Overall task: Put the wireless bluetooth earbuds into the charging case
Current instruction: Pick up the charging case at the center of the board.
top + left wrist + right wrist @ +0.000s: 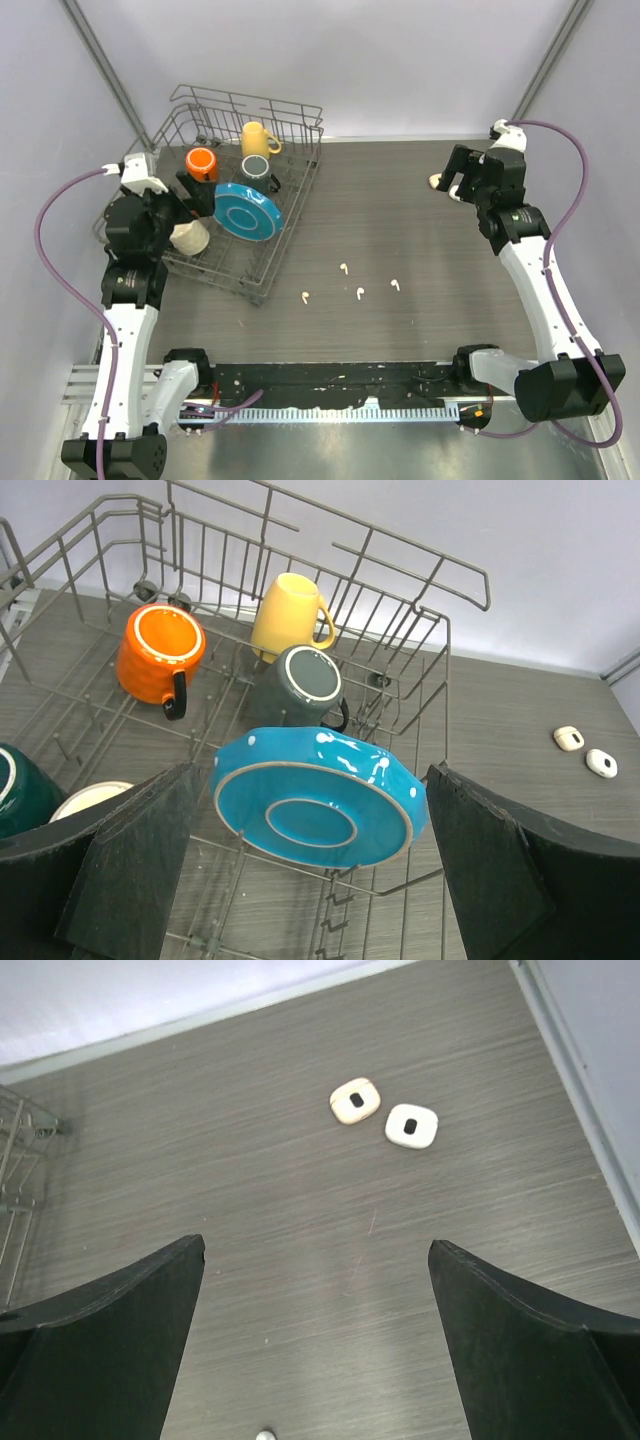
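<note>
Four tiny white earbuds lie loose mid-table: one (343, 268), one (305, 296), one (360, 293) and one (395, 284). One earbud peeks in at the bottom edge of the right wrist view (264, 1436). Two small closed charging cases, one cream (355, 1101) and one white (411, 1126), lie side by side at the far right; they also show in the left wrist view (568, 738). My right gripper (316, 1243) is open and empty, raised just short of the cases (437, 181). My left gripper (312, 772) is open and empty over the dish rack.
A wire dish rack (300, 105) stands at the back left with a blue plate (320, 800), an orange mug (157, 652), a yellow mug (287, 615), a grey mug (308, 683), a dark green mug (15, 790) and a cream cup (90, 800). The table's right edge (580, 1090) runs close to the cases.
</note>
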Robot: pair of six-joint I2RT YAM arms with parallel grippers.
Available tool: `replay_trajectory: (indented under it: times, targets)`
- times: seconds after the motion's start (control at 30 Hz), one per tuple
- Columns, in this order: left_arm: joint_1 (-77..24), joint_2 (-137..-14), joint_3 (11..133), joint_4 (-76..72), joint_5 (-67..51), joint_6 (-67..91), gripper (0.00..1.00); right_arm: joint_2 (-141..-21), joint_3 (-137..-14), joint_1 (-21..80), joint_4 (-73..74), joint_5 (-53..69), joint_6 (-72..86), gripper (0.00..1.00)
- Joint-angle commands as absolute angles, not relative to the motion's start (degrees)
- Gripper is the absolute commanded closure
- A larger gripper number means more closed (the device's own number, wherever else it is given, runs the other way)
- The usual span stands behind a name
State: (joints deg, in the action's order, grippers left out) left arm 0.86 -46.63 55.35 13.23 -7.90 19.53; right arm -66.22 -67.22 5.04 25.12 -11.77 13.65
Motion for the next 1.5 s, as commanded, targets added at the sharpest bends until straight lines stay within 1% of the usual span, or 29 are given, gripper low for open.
replay_trajectory:
  times: [0.0, 0.03, 0.1, 0.13, 0.17, 0.2, 0.23, 0.3, 0.4, 0.5, 0.57, 0.6, 0.63, 0.7, 0.8, 0.83, 0.93, 1.0, 1.03, 1.1, 1.17, 1.2, 1.23, 1.3, 1.33, 1.37, 1.4, 1.43, 1.47]
  targets:
    - [0.70, -46.23, 57.39, 13.62, -6.15, 20.48, 0.00, -65.39, -68.55, 4.92, 22.50, -18.25, 12.48, 0.00]
    - [0.70, -46.06, 57.39, 13.97, -7.02, 20.04, 0.00, -65.83, -68.99, 4.92, 24.33, -21.59, 13.61, 0.00]
    - [0.62, -46.14, 56.35, 13.80, -16.92, 16.89, 0.00, -66.88, -71.00, 3.70, 26.88, -24.60, 15.11, 0.00]
    - [0.70, -46.49, 56.16, 14.76, -19.31, 13.83, 0.00, -67.06, -71.45, 1.17, 27.94, -23.39, 15.81, 0.00]
    - [0.70, -47.80, 56.60, 16.33, -19.60, 13.97, 0.00, -67.15, -71.80, -1.12, 29.17, -21.81, 17.65, 0.00]
    - [0.62, -48.68, 57.30, 17.74, -17.16, 14.84, 0.00, -67.32, -71.72, -2.53, 29.44, -19.53, 18.36, 0.00]
    - [0.70, -49.30, 57.39, 18.71, -16.62, 15.64, 0.00, -67.76, -71.54, -4.81, 29.97, -14.73, 19.07, 0.00]
    - [0.79, -51.06, 58.70, 19.68, -18.35, 17.13, 0.00, -68.72, -71.80, -5.88, 30.84, -10.04, 20.04, 0.00]
    - [0.70, -52.03, 59.94, 21.18, -19.42, 19.51, 0.00, -71.01, -72.60, -5.98, 31.82, -6.07, 20.74, 0.00]
    - [0.70, -52.12, 60.90, 23.99, -17.84, 22.23, 0.00, -71.11, -72.42, -5.98, 30.15, -1.59, 19.78, 0.00]
    - [0.70, -51.51, 61.00, 26.36, -17.32, 23.11, 0.00, -71.02, -71.90, -5.98, 28.22, -0.79, 20.13, 0.01]
    - [0.70, -50.37, 60.56, 27.41, -17.14, 23.90, 0.00, -70.93, -71.55, -5.98, 27.34, 2.78, 20.21, 0.01]
    - [0.70, -49.67, 59.69, 25.51, -14.44, 25.30, 0.00, -70.93, -71.19, -5.98, 24.46, 4.38, 20.48, 0.01]
    - [0.70, -48.00, 58.19, 24.44, -12.84, 28.37, 0.00, -71.19, -70.40, -5.98, 21.29, 10.33, 20.39, 0.01]
    - [0.70, -44.66, 56.87, 19.61, -10.21, 31.62, 0.00, -72.94, -69.52, -5.98, 14.70, 9.15, 20.39, 0.01]
    - [0.70, -44.13, 57.21, 18.90, -9.59, 33.73, 0.00, -73.38, -69.09, -5.98, 10.94, 9.14, 19.43, 0.01]
    - [0.70, -43.95, 59.85, 21.34, -9.67, 32.44, 0.00, -74.44, -68.82, -5.98, 7.83, 12.64, 8.83, 0.01]
    - [0.70, -43.33, 60.03, 21.88, -6.88, 31.73, 0.00, -76.01, -68.90, -5.98, 7.38, 11.17, 0.39, 0.01]
    - [0.70, -43.07, 59.77, 20.84, -6.07, 31.82, 0.00, -76.81, -69.78, -5.98, 9.47, 10.21, -3.91, 0.00]
    - [0.70, -43.42, 59.50, 20.13, -7.72, 28.49, 0.00, -78.22, -70.84, -6.06, 9.93, 7.92, -13.30, 0.00]
    - [0.70, -44.29, 60.55, 23.01, -8.70, 23.06, 0.00, -80.67, -69.71, -7.02, 7.22, 3.55, -17.39, 0.00]
    - [0.70, -45.17, 62.38, 25.46, -8.88, 21.11, 0.00, -81.99, -70.22, -8.08, 6.42, 4.21, -16.36, 0.00]
    - [0.70, -45.35, 63.01, 30.27, -8.27, 19.70, 0.00, -85.57, -71.27, -9.57, 5.72, 5.87, -13.30, 0.00]
    - [0.70, -44.57, 63.37, 34.08, -7.30, 17.68, 0.00, -89.45, -76.18, -15.17, 5.45, 11.76, -6.45, 0.01]
    - [0.62, -43.95, 63.02, 36.62, -7.64, 17.06, 0.00, -91.91, -78.81, -17.03, 10.58, 13.08, -0.15, 0.01]
    - [0.70, -42.99, 62.76, 37.87, -7.73, 16.44, 0.00, -96.54, -86.67, -18.27, 15.07, 13.53, 3.48, 0.03]
    - [0.70, -42.20, 62.49, 39.01, -7.91, 15.91, 0.00, -99.64, -91.01, -20.11, 19.82, 13.10, 7.17, 0.07]
    - [0.62, -39.84, 62.14, 39.98, -8.17, 15.73, 0.00, -102.19, -94.88, -20.74, 28.22, 12.92, 11.64, 0.09]
    - [0.62, -38.68, 60.66, 39.64, -8.78, 15.47, 0.00, -106.92, -100.23, -21.00, 31.26, 12.66, 12.91, 0.10]
